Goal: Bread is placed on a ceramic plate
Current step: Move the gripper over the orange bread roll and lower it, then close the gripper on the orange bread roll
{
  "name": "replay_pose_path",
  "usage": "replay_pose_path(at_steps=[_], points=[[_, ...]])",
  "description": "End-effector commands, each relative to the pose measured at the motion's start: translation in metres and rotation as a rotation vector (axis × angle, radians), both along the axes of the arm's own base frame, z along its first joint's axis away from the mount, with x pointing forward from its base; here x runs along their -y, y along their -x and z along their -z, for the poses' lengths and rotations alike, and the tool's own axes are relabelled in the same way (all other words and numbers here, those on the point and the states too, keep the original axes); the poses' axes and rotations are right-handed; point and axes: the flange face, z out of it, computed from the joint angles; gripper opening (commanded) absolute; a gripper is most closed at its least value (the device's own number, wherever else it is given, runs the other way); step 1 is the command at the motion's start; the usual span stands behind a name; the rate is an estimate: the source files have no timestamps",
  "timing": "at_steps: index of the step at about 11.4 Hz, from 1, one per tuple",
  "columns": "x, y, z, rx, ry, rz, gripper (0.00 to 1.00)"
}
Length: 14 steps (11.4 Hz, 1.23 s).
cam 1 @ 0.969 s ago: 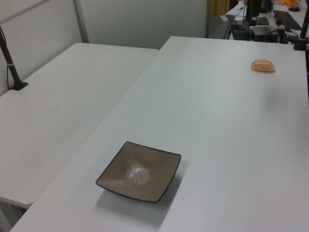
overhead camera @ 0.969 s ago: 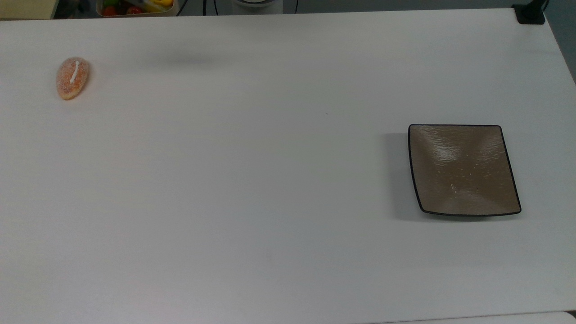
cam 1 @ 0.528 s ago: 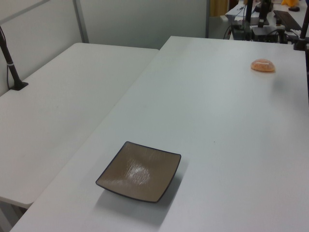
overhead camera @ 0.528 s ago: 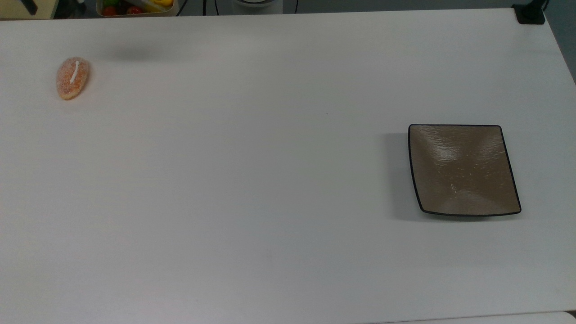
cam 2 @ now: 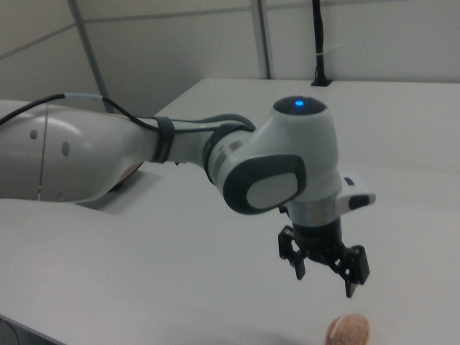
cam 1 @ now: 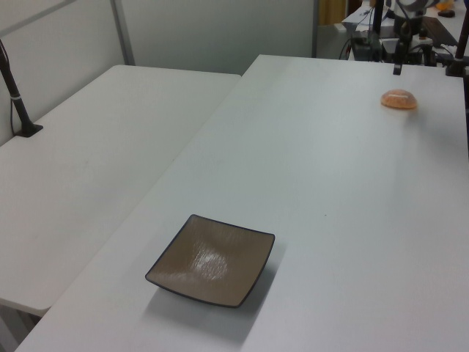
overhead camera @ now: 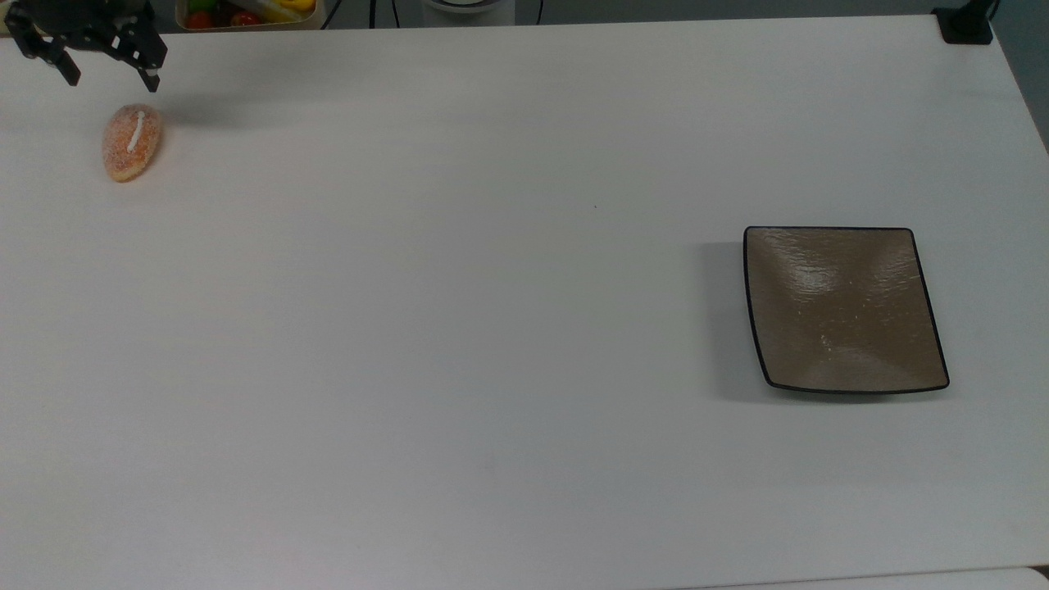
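The bread [overhead camera: 131, 143] is a small oval orange bun with a white stripe, lying near the top view's far left edge. It also appears in the left view [cam 1: 399, 99] and the right view [cam 2: 348, 330]. My gripper [overhead camera: 111, 75] hangs open just above and behind the bread, with nothing between its fingers. In the right view the gripper [cam 2: 327, 282] stands a little above the bun, apart from it. The ceramic plate [overhead camera: 844, 307], square, brown and black-rimmed, sits bare far off at the top view's right and low in the left view [cam 1: 212, 260].
A container of colourful fruit-like items [overhead camera: 246, 12] sits past the table's back edge. A black clamp [overhead camera: 967, 24] is at the back right corner. A second white table [cam 1: 88, 161] adjoins in the left view, with a black post [cam 1: 15, 95].
My gripper has come into the top view at the upper left and dropped toward the bread. Its shadow slid left along the table. Bread and plate have not moved.
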Motion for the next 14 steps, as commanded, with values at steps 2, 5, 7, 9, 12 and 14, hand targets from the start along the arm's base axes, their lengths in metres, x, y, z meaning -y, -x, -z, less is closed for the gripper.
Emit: replay_pose_path(at_steps=[2, 5, 7, 9, 12, 14], points=[[0.017, 0.002, 0.039, -0.013, 0.044, 0.020, 1.00], [0.023, 0.001, 0.066, -0.025, 0.053, 0.024, 1.00], [0.024, 0.001, 0.078, -0.043, 0.048, 0.025, 1.00], [0.023, -0.002, 0.096, -0.065, 0.045, 0.020, 1.00], [0.022, 0.002, 0.112, -0.030, 0.071, 0.017, 1.00], [0.022, 0.002, 0.113, -0.027, 0.074, 0.017, 1.00]])
